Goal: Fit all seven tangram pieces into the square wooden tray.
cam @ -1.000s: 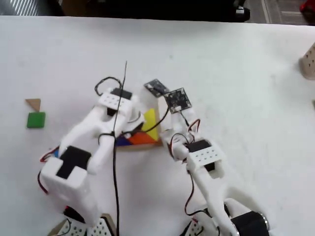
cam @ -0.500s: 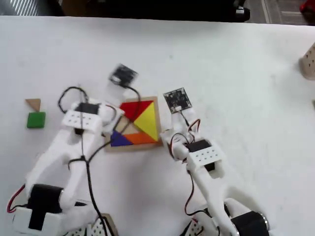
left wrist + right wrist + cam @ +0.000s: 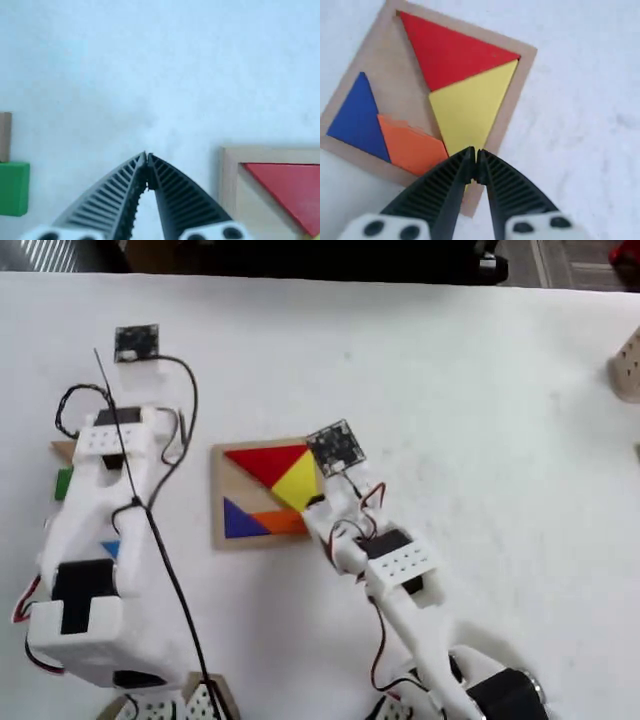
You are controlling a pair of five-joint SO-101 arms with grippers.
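The high view looks down from a fixed spot above the table [image 3: 480,390] and takes in the whole workspace, with the tray [image 3: 217,510] near the middle, from far off. The left wrist view sits low behind the left gripper [image 3: 147,159], facing the tabletop just beside the tray. The right wrist view looks steeply down past the right gripper [image 3: 474,154], close over the tray. All three share the tray's corner that holds the red triangle [image 3: 265,462].

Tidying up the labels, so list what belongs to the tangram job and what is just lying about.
Job: tray, red triangle, yellow triangle, blue triangle, orange piece, green square, tan piece beside it.
Lying about: wooden block near the table's edge.
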